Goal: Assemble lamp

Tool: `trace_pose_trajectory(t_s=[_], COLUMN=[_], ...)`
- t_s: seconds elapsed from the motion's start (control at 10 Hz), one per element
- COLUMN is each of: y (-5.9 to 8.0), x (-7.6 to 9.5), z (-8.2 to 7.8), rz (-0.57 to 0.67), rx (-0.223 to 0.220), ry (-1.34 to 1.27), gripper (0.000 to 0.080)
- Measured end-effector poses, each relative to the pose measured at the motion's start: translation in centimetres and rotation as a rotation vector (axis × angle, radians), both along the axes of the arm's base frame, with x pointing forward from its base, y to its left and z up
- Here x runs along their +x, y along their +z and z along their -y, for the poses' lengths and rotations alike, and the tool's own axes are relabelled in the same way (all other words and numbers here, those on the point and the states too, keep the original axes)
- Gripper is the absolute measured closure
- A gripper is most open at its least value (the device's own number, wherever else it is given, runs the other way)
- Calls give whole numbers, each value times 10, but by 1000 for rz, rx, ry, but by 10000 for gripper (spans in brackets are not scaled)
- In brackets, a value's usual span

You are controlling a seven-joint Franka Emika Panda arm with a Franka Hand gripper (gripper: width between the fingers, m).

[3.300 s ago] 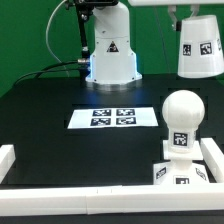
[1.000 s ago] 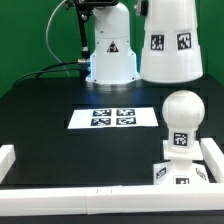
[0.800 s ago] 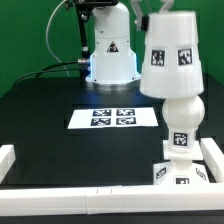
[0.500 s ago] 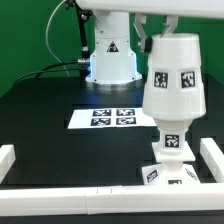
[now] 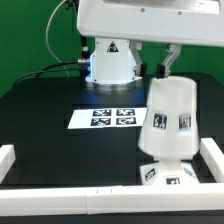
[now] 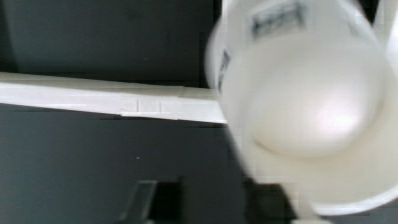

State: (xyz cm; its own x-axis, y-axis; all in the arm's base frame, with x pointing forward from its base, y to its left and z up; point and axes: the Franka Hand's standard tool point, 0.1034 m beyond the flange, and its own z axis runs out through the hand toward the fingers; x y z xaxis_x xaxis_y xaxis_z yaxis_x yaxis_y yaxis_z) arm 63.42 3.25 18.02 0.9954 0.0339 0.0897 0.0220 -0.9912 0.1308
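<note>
The smooth white plastic tapered bucket-like shade point(image 5: 170, 118), tagged with black-and-white squares, sits slightly tilted over the flat square white base point(image 5: 163, 176) on the matt black table point(image 5: 50, 120) near the white marker board point(image 5: 113, 117), while the gripper's grip on anything cannot be told.

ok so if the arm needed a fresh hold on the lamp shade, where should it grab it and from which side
Probably the narrow top rim of the shade, coming straight down from above. It stands upright over the base and widens downward, so the top is the slimmest part; the lower wall looks too broad. Whether the pincer is shut on it now is unclear.
</note>
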Motion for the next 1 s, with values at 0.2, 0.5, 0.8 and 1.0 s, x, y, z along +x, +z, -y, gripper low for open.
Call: trace_pose_trajectory(t_s=[0.2,0.5,0.8,1.0], y=[0,24,32,32], x=[0,-14,-24,-24], z=[0,12,22,22], rz=[0,-38,-46,-47], rx=[0,24,40,40], ry=[0,13,10,10], gripper=[385,119,106,100])
